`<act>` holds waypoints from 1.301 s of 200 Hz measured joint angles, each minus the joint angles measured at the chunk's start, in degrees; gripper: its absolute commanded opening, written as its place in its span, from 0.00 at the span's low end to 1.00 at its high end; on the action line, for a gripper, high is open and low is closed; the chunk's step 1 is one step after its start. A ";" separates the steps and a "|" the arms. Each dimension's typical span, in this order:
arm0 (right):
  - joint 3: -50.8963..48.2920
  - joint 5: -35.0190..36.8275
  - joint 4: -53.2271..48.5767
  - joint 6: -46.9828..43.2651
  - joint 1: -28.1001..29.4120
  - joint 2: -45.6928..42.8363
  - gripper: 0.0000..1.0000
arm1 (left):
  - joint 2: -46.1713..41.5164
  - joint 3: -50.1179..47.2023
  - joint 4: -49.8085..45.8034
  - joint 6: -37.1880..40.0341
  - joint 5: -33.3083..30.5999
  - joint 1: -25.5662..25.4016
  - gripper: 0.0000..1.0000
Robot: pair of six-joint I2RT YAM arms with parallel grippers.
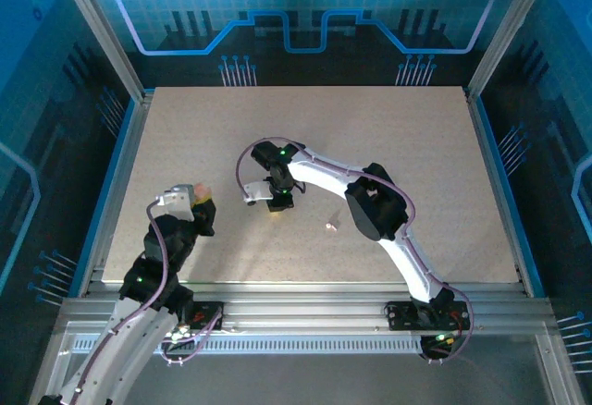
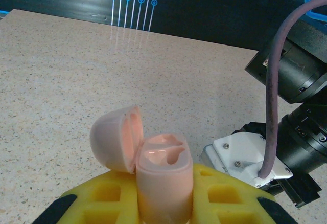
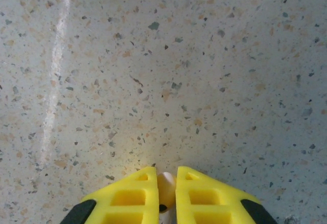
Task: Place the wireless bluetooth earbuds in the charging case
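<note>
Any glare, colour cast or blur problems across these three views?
Top external: blue cast on the walls, speckled beige tabletop evenly lit. Left wrist: open pale-pink charging case sharp, its shell glowing. Right wrist: glare streak on the tabletop's left; tiny whitish-pink earbud between the yellow jaws slightly soft.

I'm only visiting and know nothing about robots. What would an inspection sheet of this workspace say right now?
Surface: speckled beige table.
Job's things: pink charging case, lid open, sockets look empty; pale earbud pinched between yellow fingers; small pale piece lying loose on the table.
Clutter: nothing seen.
Grippers: left gripper shut on the charging case; right gripper shut on the earbud.
Cables: purple cable looping off the right arm.
Surroundings: blue-lit walls; metal rail at the near edge.
</note>
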 measured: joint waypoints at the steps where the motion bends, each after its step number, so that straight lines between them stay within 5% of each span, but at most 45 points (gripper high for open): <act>1: 0.00 0.07 0.00 0.02 0.00 0.00 0.07 | 0.00 0.00 0.00 0.00 0.00 0.00 0.15; 90: -3.91 -0.90 1.77 3.39 -1.46 -3.52 0.05 | 4.55 -0.02 3.26 0.26 3.72 0.00 0.13; 167: -22.82 -8.31 13.77 17.75 -4.98 -28.20 0.04 | 16.28 -2.23 20.17 1.79 16.11 0.00 0.13; 260: -47.39 -17.14 43.50 45.77 -7.98 -51.82 0.04 | 36.92 -2.64 48.48 8.68 28.65 -5.73 0.13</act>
